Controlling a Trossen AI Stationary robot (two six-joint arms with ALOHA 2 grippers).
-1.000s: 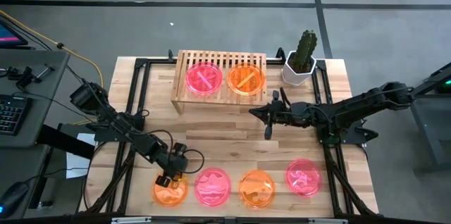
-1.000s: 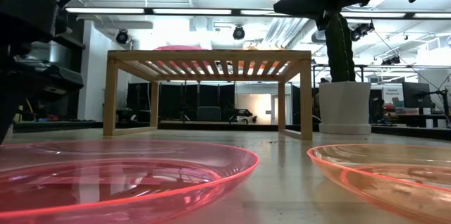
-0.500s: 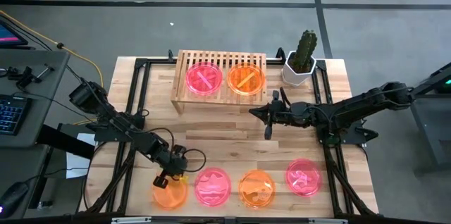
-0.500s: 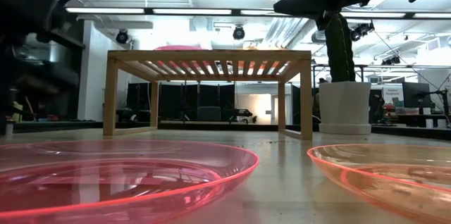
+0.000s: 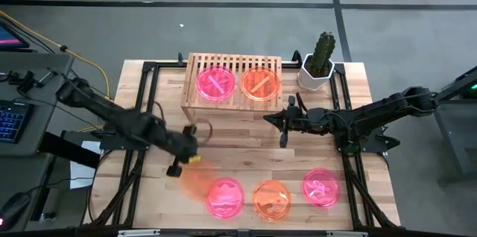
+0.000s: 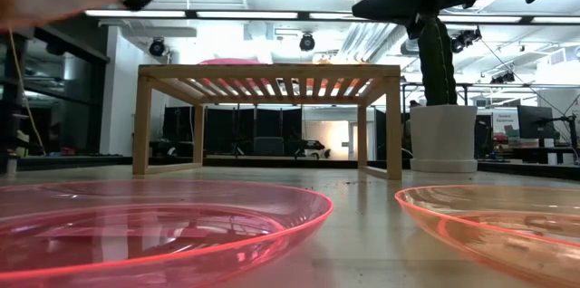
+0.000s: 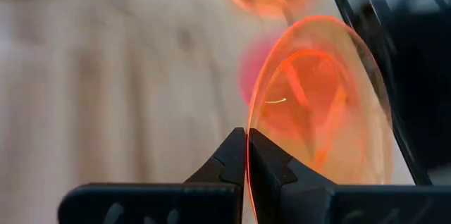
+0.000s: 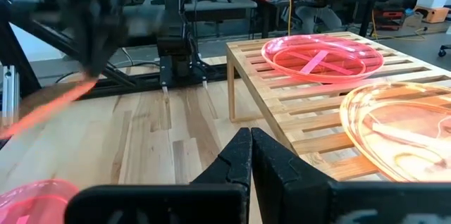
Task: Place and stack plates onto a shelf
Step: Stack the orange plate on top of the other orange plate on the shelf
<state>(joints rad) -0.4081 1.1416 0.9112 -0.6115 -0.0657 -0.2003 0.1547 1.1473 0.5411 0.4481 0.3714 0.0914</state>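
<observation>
My left gripper (image 5: 190, 162) is shut on an orange plate (image 7: 317, 104), which shows blurred above the table at the near left (image 5: 197, 182). Three more plates lie flat along the near edge: pink (image 5: 225, 197), orange (image 5: 271, 200) and pink (image 5: 321, 187). The shelf (image 5: 195, 103) stands at the far middle and carries a pink plate (image 5: 216, 83) and an orange plate (image 5: 260, 83) side by side. My right gripper (image 5: 283, 131) is shut with nothing in it, to the right of the shelf's near corner. My left gripper pinches the orange plate's rim (image 7: 248, 155) between its two fingers. The plate stands out beyond the fingertips, seen at a slant. It is lifted clear of the table and tilted.
A cactus in a white pot (image 5: 319, 62) stands at the shelf's right end. Black frame rails (image 5: 141, 118) run along both sides of the table. Bare wood (image 5: 238, 147) lies between the shelf and the row of plates.
My left gripper has shut on the rim of the orange plate at the near left. It then rose and moved toward the far edge, a little rightward. The plate has left the table and now hangs tilted, clear of it.
</observation>
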